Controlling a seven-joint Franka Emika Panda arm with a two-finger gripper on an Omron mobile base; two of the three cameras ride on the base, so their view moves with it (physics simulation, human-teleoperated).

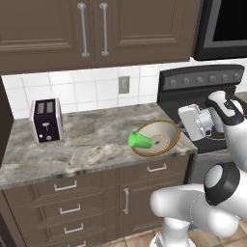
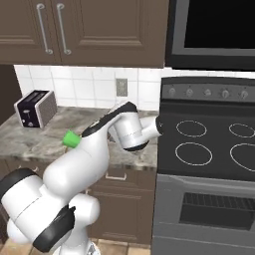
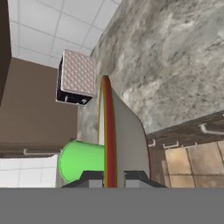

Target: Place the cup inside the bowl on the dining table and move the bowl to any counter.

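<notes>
The two-finger gripper (image 3: pixel 109 177) is nearly shut, its dark tips pinching the tan-brown rim of the wide, shallow bowl with the cream speckled inside (image 1: pixel 157 138). In the hand view the rim runs edge-on between the tips toward 12 o'clock. The bowl is tipped steeply, its open face turned toward 9 o'clock in the left base view. It hangs over the right end of the grey veined marble counter (image 1: pixel 91 140); whether its lower edge touches the marble cannot be told.

The small bright green tapered plastic cup (image 1: pixel 140 140) lies on its side in the bowl, poking out over the rim at 9 o'clock. That is the main risk: with the bowl this tilted, any jolt or further roll of the wrist could probably slide the cup out onto the counter, undoing the first step.

A thin pinch on one edge is also a weak hold; the bowl could pivot or slip as it is lowered.

Farther off at 9 o'clock stands a dark-sided silver toaster (image 1: pixel 46 120), well apart. The black stove (image 2: pixel 209 144) sits just beside the counter's right end, so a release too far right could probably land the bowl off the counter.
</notes>
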